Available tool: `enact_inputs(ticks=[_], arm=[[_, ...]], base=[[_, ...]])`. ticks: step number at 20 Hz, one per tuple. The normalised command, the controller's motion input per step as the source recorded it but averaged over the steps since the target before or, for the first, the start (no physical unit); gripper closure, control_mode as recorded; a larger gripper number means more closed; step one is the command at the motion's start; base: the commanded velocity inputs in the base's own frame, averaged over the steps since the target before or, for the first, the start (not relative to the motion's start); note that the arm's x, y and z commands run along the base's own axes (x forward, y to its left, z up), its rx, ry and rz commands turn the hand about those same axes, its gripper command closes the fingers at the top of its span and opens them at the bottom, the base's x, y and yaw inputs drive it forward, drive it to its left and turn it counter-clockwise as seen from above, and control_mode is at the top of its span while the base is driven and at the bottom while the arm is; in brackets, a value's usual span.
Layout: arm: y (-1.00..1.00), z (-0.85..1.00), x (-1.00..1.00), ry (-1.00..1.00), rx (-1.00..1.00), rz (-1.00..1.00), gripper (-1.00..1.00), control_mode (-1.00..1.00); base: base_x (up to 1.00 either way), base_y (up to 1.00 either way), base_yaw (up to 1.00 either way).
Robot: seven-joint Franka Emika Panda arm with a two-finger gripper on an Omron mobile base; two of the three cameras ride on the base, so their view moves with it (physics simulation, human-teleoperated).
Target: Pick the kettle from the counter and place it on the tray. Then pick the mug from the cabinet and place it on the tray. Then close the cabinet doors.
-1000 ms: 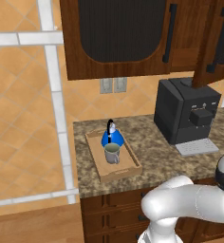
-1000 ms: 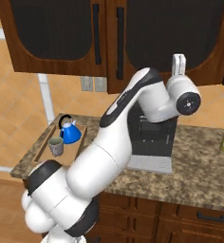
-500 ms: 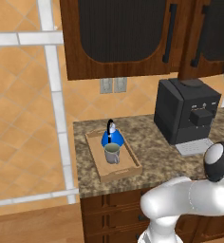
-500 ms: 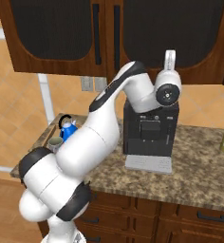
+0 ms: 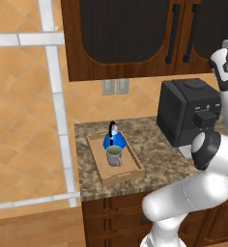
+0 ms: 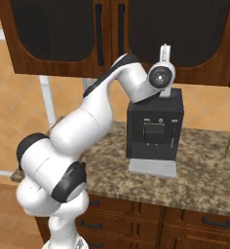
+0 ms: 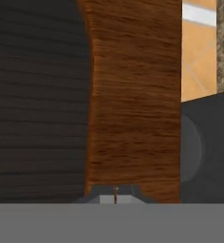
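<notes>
Now the kettle (image 5: 114,140) and the mug (image 5: 114,156) both stand on the tray (image 5: 131,172), mug touching or just in front of the kettle, so by my reading only the cabinet doors (image 6: 92,34) remain. In both base views they look shut or very nearly so, their long black bar handles (image 6: 121,34) running vertically side by side at the seam.

The fingers (image 6: 164,51) point forward, raised above the black coffee machine (image 6: 154,127) and right against the lower wooden rail of the right-hand door. In the right base view they appear pressed together with nothing between them, though the tips are small. In the hand view, door wood and a dark inset panel (image 7: 38,99) lie directly ahead of the fingers at very close range, so they seem to be touching or just off the door face.

What the next move depends on is that the door lies straight ahead of the fingers, its long axis vertical; any remaining push goes forward into the wood. The tray sits well apart, below and to the left of the fingers on the surface (image 5: 159,149).
</notes>
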Motion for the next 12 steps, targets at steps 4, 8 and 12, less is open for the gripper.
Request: enact_inputs(ticks=[4,8,12], arm=[[0.58,-0.12,0.86,0.06,0.0,0.0,1.0,-1.0],[0.44,-0.21,0.66,0.0,0.0,-0.01,1.0,-1.0],[0.38,-0.29,0.52,0.0,0.0,-0.03,1.0,-1.0]], base=[[0.0,0.0,0.0],[0.0,0.0,0.0],[0.0,0.0,0.0]])
